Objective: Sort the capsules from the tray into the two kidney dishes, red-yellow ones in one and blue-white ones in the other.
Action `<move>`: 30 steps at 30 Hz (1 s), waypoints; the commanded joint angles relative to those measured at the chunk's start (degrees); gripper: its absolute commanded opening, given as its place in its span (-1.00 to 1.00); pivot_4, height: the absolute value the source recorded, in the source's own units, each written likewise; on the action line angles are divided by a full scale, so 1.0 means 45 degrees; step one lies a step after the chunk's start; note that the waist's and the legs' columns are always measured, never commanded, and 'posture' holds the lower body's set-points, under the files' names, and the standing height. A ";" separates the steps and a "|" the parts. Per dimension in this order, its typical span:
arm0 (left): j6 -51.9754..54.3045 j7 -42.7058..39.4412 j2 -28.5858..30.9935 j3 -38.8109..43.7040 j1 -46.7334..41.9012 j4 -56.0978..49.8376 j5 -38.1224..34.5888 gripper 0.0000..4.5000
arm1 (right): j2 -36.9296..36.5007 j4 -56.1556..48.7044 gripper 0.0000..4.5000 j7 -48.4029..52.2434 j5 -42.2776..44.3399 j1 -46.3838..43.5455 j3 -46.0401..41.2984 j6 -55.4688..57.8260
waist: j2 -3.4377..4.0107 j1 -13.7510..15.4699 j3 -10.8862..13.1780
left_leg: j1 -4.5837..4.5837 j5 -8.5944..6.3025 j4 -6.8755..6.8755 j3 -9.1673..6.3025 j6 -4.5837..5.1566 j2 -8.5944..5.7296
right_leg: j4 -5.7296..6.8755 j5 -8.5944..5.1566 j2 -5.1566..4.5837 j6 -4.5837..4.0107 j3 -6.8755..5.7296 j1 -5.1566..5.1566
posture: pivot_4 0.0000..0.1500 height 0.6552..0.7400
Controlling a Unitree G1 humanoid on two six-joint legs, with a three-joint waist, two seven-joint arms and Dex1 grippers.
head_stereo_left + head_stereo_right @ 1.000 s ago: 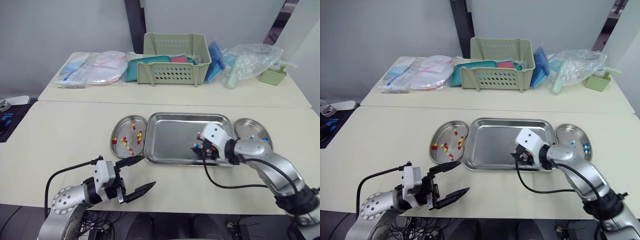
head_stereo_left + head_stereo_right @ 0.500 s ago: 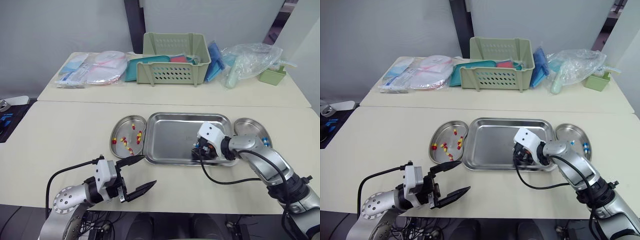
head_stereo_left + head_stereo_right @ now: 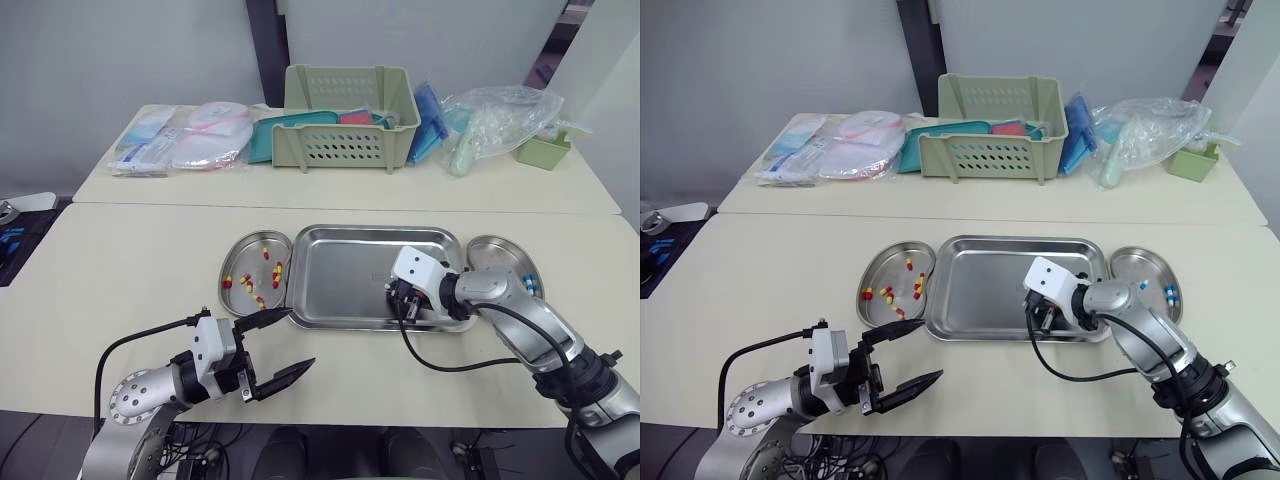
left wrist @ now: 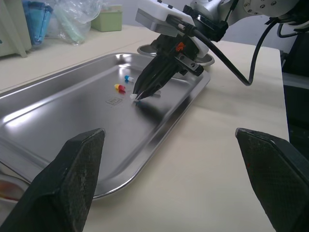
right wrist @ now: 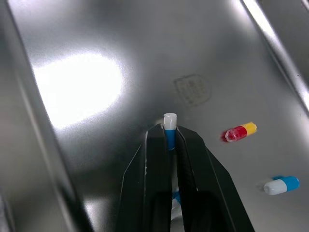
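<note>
Fingers (image 5: 188, 159) of the right gripper (image 3: 402, 306) clenched on one blue-white capsule (image 5: 169, 124); white end protrudes past the tips, blue half pinched between them. Grasp point lies at about 4 o'clock inside the rectangular stainless steel tray (image 3: 340, 270), tips low over the tray floor; contact with the floor cannot be told. Three loose capsules near the pinched one on the tray floor: one red-yellow capsule (image 5: 240, 132) and two more blue-white capsules, one partly hidden beneath the right gripper's fingers, apart from each other. Left steel kidney dish (image 3: 240, 255) sits at 9 o'clock of the tray, touching its edge, with several red-yellow capsules (image 3: 278, 270) in it. Right steel kidney dish (image 3: 495, 255) sits at 3 o'clock of the tray, with blue-white capsules (image 3: 528, 284) at its far side. Left gripper (image 3: 300, 337) at 7 o'clock of the tray, above the cream counter (image 3: 130, 270), fingers spread wide, grasping nothing.
</note>
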 commanded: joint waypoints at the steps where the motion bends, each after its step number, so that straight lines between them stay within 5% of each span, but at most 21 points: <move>1: -0.0189 -0.0163 0.0082 -0.0091 -0.0001 -0.0396 -0.0129 1.00 | -0.0544 -0.1595 -0.98 0.0336 0.0593 0.0362 -0.1517 0.0190 | 0.0000 0.0006 0.0000 | -0.0007 0.0000 0.0000 -0.0001 0.0000 0.0000 | 0.0000 0.0000 0.0000 0.0000 0.0000 -0.0003 | 1.00 0.98; 8: -0.0353 -0.1100 0.0231 -0.0287 0.0010 -0.0556 -0.0526 1.00 | -0.1803 -0.3436 -0.98 0.0786 0.2044 0.2398 -0.4915 0.1014 | -0.0001 0.0041 0.0001 | -0.0023 0.0000 0.0000 -0.0002 0.0000 -0.0002 | -0.0005 0.0000 -0.0001 0.0000 -0.0003 -0.0010 | 1.00 0.98; 15: -0.0471 -0.1679 0.0175 -0.0504 -0.0452 -0.0374 -0.0682 1.00 | -0.3353 -0.2545 -0.98 0.0819 0.1962 0.5722 -0.8765 0.0724 | 0.0001 0.0070 0.0004 | -0.0022 0.0000 0.0001 0.0014 0.0001 -0.0006 | -0.0011 0.0000 -0.0002 0.0000 0.0004 -0.0003 | 1.00 0.98; 27: -0.0679 -0.1741 -0.0075 -0.0601 -0.0795 -0.0129 -0.0659 1.00 | -0.3279 -0.2093 -0.98 0.0048 0.2230 0.6468 -0.9205 0.0838 | 0.0014 -0.0001 0.0004 | 0.0001 0.0000 -0.0001 0.0027 0.0002 0.0000 | 0.0000 0.0000 0.0003 0.0000 0.0018 0.0010 | 1.00 0.98; 30: -0.0714 -0.1675 -0.0109 -0.0605 -0.0788 -0.0111 -0.0650 1.00 | -0.3186 -0.2031 -0.64 -0.0137 0.2268 0.6377 -0.9276 0.0831 | 0.0014 0.0008 0.0005 | 0.0001 0.0000 -0.0001 0.0026 0.0002 0.0000 | -0.0004 0.0000 0.0002 0.0001 0.0016 0.0013 | 1.00 0.98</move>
